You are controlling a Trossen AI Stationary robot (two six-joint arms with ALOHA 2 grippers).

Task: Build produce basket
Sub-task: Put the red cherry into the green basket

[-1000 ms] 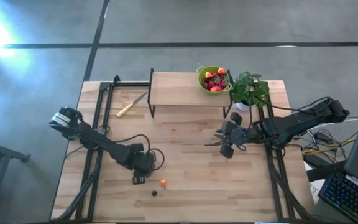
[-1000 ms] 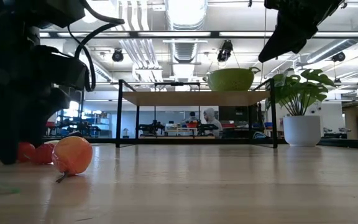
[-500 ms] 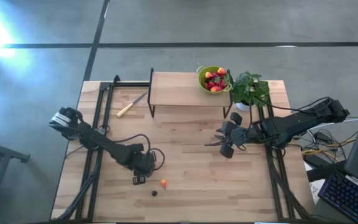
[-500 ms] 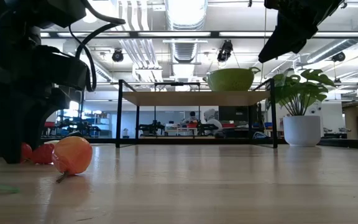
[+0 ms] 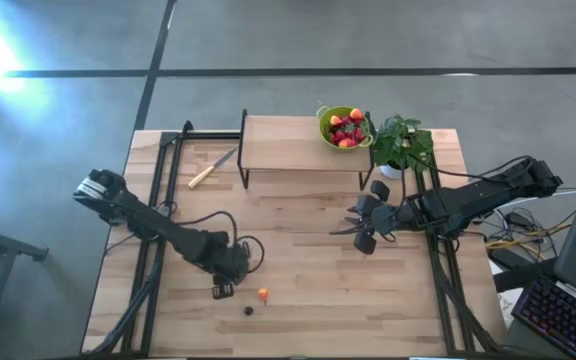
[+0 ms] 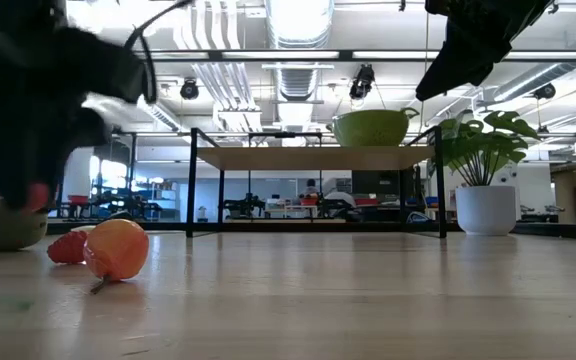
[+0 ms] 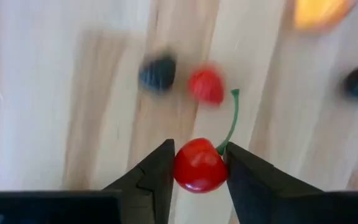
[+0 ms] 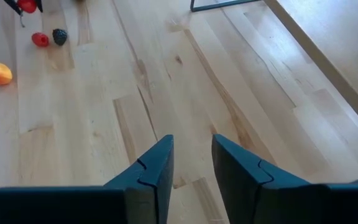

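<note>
My left gripper is shut on a red cherry with a green stem, above the near-left part of the table. On the wood below it lie a red berry, two dark berries and an orange fruit. In the low view a brownish-green oval fruit rests on the table behind them. The lime-green produce basket holds several red and orange fruits and stands on the wooden shelf. My right gripper hangs open over the table's right middle, holding nothing. My left gripper pinches the cherry's round body between its two fingers, one on each side. The fingers come from above, pointing down. The cherry is lifted clear of the table, and its green stem sticks out past one finger.
A potted plant stands right of the basket at the far right. A yellow-handled knife lies left of the shelf. Black frame rails run along both table sides. Bare wood lies between the two arms.
My left gripper has risen, taking the red cherry up off the table. The red berry, the orange fruit and the dark berries stay where they lay. In the low view the brownish-green oval fruit now shows where the gripper stood.
</note>
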